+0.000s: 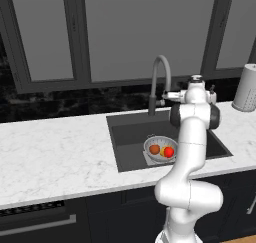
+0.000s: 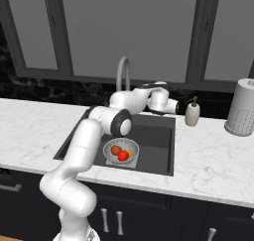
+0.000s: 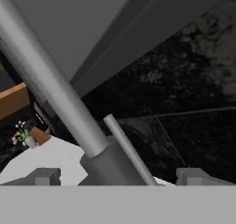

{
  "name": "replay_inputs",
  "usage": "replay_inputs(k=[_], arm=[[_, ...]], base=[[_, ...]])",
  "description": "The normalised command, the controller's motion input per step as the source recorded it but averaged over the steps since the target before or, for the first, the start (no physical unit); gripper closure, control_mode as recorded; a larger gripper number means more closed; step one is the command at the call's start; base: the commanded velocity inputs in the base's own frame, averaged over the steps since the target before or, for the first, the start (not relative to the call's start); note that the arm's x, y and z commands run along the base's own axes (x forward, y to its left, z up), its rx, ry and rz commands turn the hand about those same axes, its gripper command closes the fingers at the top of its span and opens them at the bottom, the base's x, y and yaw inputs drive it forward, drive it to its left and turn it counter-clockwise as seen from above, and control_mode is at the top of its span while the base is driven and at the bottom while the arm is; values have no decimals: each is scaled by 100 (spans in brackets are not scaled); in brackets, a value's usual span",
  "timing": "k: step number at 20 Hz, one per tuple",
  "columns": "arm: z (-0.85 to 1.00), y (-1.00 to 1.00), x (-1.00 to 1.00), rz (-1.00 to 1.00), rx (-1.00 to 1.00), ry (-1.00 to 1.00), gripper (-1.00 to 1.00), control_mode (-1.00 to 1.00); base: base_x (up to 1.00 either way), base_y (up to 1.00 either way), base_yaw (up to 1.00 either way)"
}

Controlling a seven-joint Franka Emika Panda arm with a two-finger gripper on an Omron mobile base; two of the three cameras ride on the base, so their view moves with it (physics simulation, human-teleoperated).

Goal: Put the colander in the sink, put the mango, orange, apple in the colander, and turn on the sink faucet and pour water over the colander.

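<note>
Two-finger gripper [image 3: 120,176]: jaws spread wide and holding nothing, one dark fingertip [image 3: 45,176] on each side of the tap's base in the hand view. The hand sits level at the back edge of the basin, reached out over it toward the wall.

Tall grey gooseneck sink faucet [image 1: 159,79]: directly ahead of the gripper. In the hand view its tube runs up and away from between the fingertips, the darker base sits between them, and the thin side lever [image 3: 126,147] slants just beside the tube on the right. Whether either fingertip touches the base or lever cannot be told.

Large dark grey rectangular sink [image 1: 129,137]: below and in front of the gripper, set into the white marble counter [image 1: 55,152].

Small silver perforated metal colander [image 2: 111,147]: on the basin floor, below the gripper and nearer the robot. Inside it lie three fruits close together: the dull reddish-orange round orange [image 2: 116,150], the bright red shiny apple [image 2: 123,155] and the yellow-orange oval mango [image 2: 130,153], the mango partly hidden behind the apple.

White soap bottle [image 2: 192,113]: on the counter just to the gripper's right. A pale perforated cylinder [image 2: 241,107] stands further right, well apart.
</note>
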Motion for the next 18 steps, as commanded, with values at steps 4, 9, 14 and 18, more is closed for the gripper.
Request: replay_inputs(k=[4,9,14,18], arm=[[0,0,27,-2,-3,0,-100,-100],[-6,0,15,-4,-4,0,-100,-100],[-14,0,14,-4,-4,1,-100,-100],[-17,0,16,-4,-3,3,-100,-100]], base=[[0,0,0],[0,0,0],[0,0,0],[0,0,0]])
